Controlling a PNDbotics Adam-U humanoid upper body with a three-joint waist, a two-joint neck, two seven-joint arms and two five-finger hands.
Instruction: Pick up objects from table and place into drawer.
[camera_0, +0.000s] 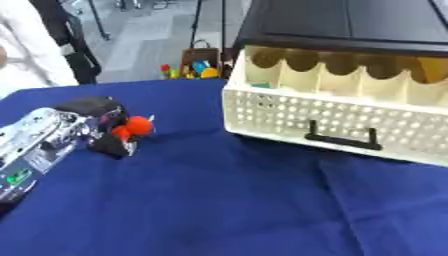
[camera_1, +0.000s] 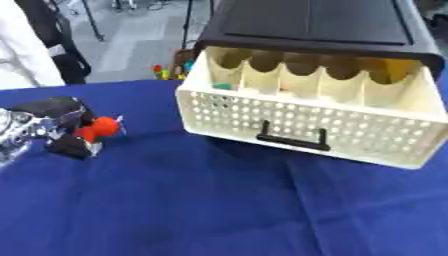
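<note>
One blue-clothed desk (camera_0: 227, 200) carries your cream drawer (camera_1: 306, 127), pulled open from its black cabinet (camera_1: 315, 22) toward the far right corner, while near the left edge your left hand (camera_0: 92, 122) has its fingers (camera_0: 112, 145) curled around a small red-orange object (camera_0: 134, 126).

Lab-like room, grey floor (camera_0: 149, 35), black stand legs (camera_0: 197, 25), blue-clothed table (camera_0: 219, 200), toy clutter (camera_0: 188, 70) behind
</note>
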